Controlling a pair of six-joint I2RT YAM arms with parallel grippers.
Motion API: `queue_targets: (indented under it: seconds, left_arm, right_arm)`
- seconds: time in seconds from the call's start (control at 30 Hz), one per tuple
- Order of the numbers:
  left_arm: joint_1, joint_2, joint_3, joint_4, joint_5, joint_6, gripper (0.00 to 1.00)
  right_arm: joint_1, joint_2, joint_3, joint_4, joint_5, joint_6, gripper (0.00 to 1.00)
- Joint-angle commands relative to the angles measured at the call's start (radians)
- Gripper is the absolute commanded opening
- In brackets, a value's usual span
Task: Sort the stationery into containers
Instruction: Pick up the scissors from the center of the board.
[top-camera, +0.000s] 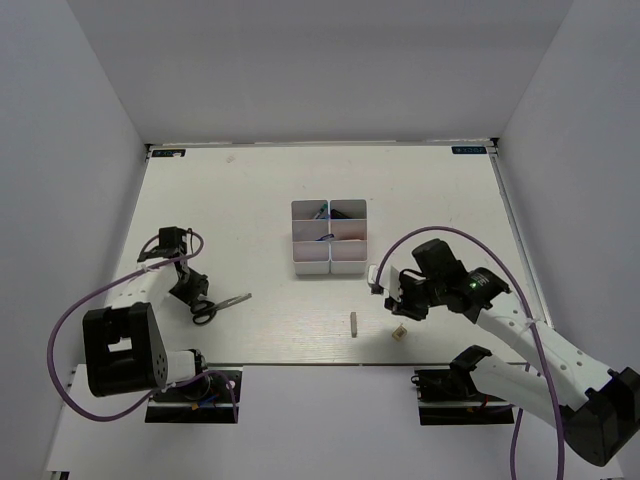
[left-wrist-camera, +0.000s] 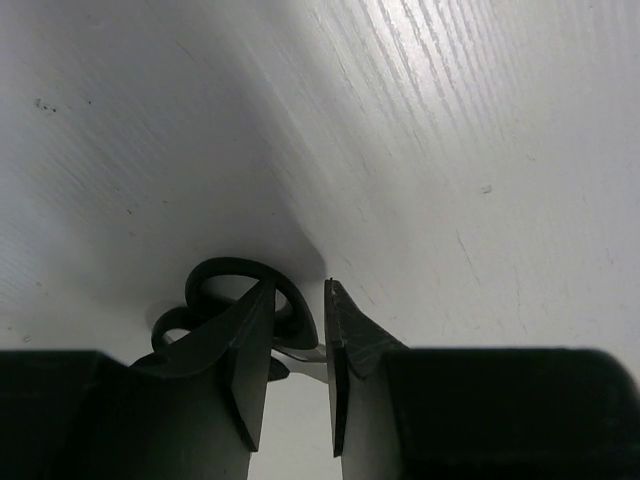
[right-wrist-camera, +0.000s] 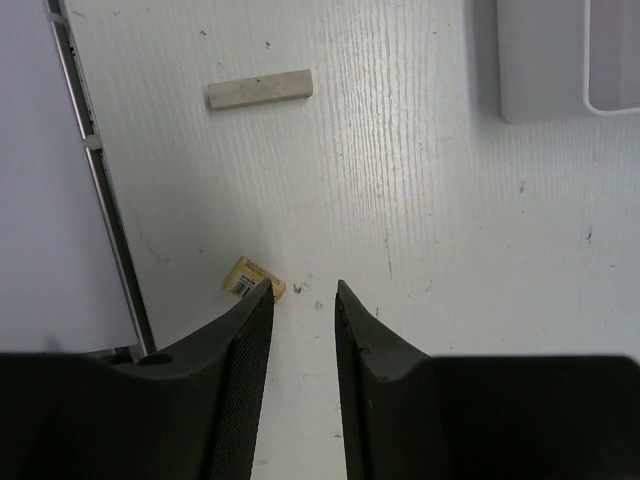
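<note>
Scissors (top-camera: 218, 304) at left gripper (left-wrist-camera: 300, 286), tan square (right-wrist-camera: 245, 278) — near table edge (top-camera: 300, 362) (front)

My left arm (top-camera: 128, 288) is folded back on itself, wrist bent so its jaws point down, and they stand narrowly parted with a slim gap between the tips. My right arm (top-camera: 520, 335) reaches forward and inward, wrist pitched down too, its jaws likewise a little apart, tip clear of tip.

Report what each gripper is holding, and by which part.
Nothing is held. The left gripper stands open at the loops of the black-handled scissors. The right gripper stands open beside the tiny tan square piece.
</note>
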Motion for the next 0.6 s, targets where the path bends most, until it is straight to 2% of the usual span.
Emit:
queue_targets:
  seconds: [0.0, 0.2, 0.4, 0.53, 0.57]
  left_arm:
    - [0.01, 0.017, -0.011, 0.01, -0.057, -0.015, 0.37]
    - [0.01, 0.083, -0.027, 0.016, -0.049, -0.033, 0.37]
    - [0.007, 0.075, -0.04, 0.014, -0.021, -0.021, 0.44]
    - [0.019, 0.126, -0.042, 0.004, -0.028, -0.01, 0.28]
    - [0.025, 0.134, -0.04, 0.007, -0.023, -0.009, 0.19]
  right_arm:
    - [-0.009, -0.012, -0.001, 0.036, -0.028, 0.015, 0.35]
    - [-0.009, -0.032, -0.001, 0.022, -0.019, 0.021, 0.35]
    - [-0.036, -0.033, 0.0, 0.027, -0.021, 0.026, 0.35]
    - [-0.042, -0.027, 0.012, 0.024, -0.033, 0.038, 0.35]
    - [-0.044, -0.032, 0.011, 0.024, -0.033, 0.038, 0.35]
